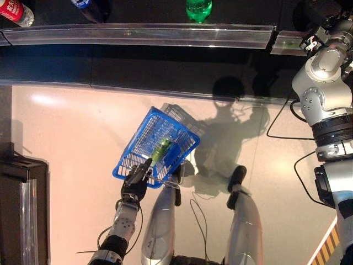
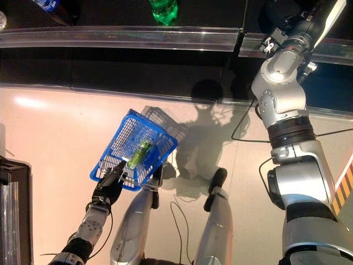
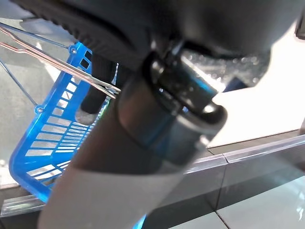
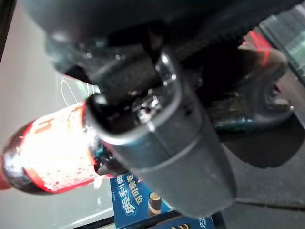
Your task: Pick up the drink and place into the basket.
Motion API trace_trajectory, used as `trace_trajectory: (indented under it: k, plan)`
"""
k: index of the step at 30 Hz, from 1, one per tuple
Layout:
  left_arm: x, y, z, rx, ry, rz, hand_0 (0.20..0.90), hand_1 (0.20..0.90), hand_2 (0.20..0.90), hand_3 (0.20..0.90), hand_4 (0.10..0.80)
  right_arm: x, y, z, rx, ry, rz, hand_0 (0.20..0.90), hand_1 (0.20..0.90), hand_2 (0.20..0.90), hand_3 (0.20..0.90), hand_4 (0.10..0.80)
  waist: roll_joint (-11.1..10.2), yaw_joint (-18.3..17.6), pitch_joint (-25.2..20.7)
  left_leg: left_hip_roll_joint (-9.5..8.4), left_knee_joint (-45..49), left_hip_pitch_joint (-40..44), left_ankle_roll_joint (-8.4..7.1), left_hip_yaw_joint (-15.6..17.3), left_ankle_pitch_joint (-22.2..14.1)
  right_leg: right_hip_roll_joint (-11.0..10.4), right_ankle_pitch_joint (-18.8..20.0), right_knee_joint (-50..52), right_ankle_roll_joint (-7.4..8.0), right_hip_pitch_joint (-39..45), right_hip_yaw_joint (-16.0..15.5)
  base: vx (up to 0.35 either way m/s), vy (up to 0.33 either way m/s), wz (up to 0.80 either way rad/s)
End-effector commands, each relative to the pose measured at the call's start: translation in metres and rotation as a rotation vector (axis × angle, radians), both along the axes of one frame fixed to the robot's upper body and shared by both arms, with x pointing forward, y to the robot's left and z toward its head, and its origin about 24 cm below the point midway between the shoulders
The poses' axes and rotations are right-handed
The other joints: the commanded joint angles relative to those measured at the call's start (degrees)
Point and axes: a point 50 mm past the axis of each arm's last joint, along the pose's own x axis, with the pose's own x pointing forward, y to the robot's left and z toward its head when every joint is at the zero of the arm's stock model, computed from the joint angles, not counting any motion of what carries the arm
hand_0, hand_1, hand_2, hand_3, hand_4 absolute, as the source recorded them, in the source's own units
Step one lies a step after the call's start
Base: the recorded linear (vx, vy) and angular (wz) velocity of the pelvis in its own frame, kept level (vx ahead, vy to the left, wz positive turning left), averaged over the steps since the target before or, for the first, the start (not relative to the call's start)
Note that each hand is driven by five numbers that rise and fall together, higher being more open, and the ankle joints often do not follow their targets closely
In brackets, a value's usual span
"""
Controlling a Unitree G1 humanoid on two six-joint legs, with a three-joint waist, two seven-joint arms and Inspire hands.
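My left hand [image 1: 135, 185] is shut on the thin wire handles [image 3: 57, 64] of the blue basket [image 1: 138, 144], which hangs off the floor at the lower left. A green drink bottle [image 1: 161, 149] lies inside the basket. My right arm reaches up to the dark shelf at the upper right. In the right wrist view, my right hand [image 4: 167, 143] has its thumb across a dark bottle with a red label [image 4: 47, 150], and the fingers curl round its far side.
A clear rail [image 1: 138, 36] runs along the shelf's front edge. Behind it stand a green bottle [image 1: 197, 8], a blue-labelled dark bottle [image 1: 88, 5] and a red-labelled bottle [image 1: 16, 12]. A dark cabinet [image 1: 22, 210] stands at the left. A blue box [image 4: 143, 205] lies below the right hand.
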Motion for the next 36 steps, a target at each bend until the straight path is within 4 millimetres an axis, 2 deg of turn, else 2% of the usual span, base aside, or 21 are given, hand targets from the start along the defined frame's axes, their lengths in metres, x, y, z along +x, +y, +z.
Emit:
trace_trajectory:
  k: [1,6,7,13,21,26,32,36]
  plan:
    - [-0.04,0.044,-0.008,0.024,-0.019,0.142,0.3,0.3,0.3,0.2,0.1,-0.05,-0.007,0.091,-0.119,-0.382,-0.043,0.3,0.3,0.3,0.2,0.1,1.95,0.58,-1.08,0.42,10.05,-2.17,0.63,-2.39,-6.14,-0.38,-4.42,4.32,-1.0,0.52,-1.84,-0.048,0.066,0.0]
    - [-0.042,0.056,-0.006,-0.008,-0.039,0.231,0.3,0.3,0.3,0.2,0.1,-0.058,-0.012,0.091,-0.151,-0.427,-0.051,0.3,0.3,0.3,0.2,0.1,1.95,0.22,-1.08,0.38,12.74,0.68,0.41,-2.04,-6.76,-1.03,-6.42,6.97,-1.5,3.33,-1.51,-0.047,0.067,0.02]
    - [-0.041,0.058,-0.003,-0.012,-0.054,0.245,0.3,0.3,0.3,0.2,0.1,-0.061,-0.013,0.091,-0.17,-0.434,-0.055,0.3,0.3,0.3,0.2,0.1,1.97,0.05,-1.08,0.43,12.84,0.67,0.69,-1.64,-5.41,-1.31,-5.61,7.0,-2.14,3.41,-1.98,-0.053,0.096,0.02]
    - [-0.043,0.061,0.006,-0.001,-0.156,0.248,0.3,0.3,0.3,0.2,0.1,-0.073,-0.01,0.077,-0.35,-0.392,-0.004,0.3,0.3,0.3,0.2,0.1,2.57,-1.53,-1.08,0.07,12.3,7.94,0.2,-0.5,-4.25,-2.44,-6.73,7.53,-2.38,10.09,-1.78,0.032,0.124,0.02]
    - [-0.06,0.062,0.012,-0.02,-0.26,0.271,0.3,0.3,0.3,0.2,0.1,-0.088,-0.004,0.026,-0.459,-0.344,0.136,0.3,0.3,0.3,0.2,0.1,2.56,-2.71,-4.54,-0.08,10.02,15.57,-0.72,-0.66,-2.58,-2.36,-8.03,5.85,-2.96,18.48,-2.8,0.091,0.086,-0.04]
    - [-0.067,0.067,0.027,0.015,-0.332,0.268,0.3,0.3,0.3,0.2,0.1,-0.099,0.01,-0.013,-0.49,-0.318,0.297,0.3,0.3,0.3,0.2,0.1,1.36,-2.56,-7.99,0.06,6.98,20.18,-0.85,-1.08,-2.16,-1.37,-7.86,2.71,-3.05,24.35,-3.93,0.093,0.029,0.09]
    - [-0.071,0.072,0.043,0.073,-0.386,0.249,0.3,0.3,0.3,0.2,0.1,-0.113,0.047,-0.048,-0.495,-0.265,0.656,0.3,0.3,0.3,0.2,0.1,-0.34,-1.5,-12.3,0.26,3.52,25.05,-1.02,-2.28,-2.67,-0.12,-8.02,-0.81,-2.86,31.01,-5.48,0.105,-0.006,0.15]
    - [-0.072,0.071,0.047,0.1,-0.402,0.219,0.3,0.3,0.3,0.2,0.1,-0.115,0.069,-0.066,-0.42,-0.239,0.856,0.3,0.3,0.3,0.2,0.1,-1.03,-0.47,-14.25,0.36,1.37,27.51,-1.24,-3.12,-2.4,0.74,-8.19,-2.82,-2.82,34.32,-6.44,0.083,-0.012,0.19]
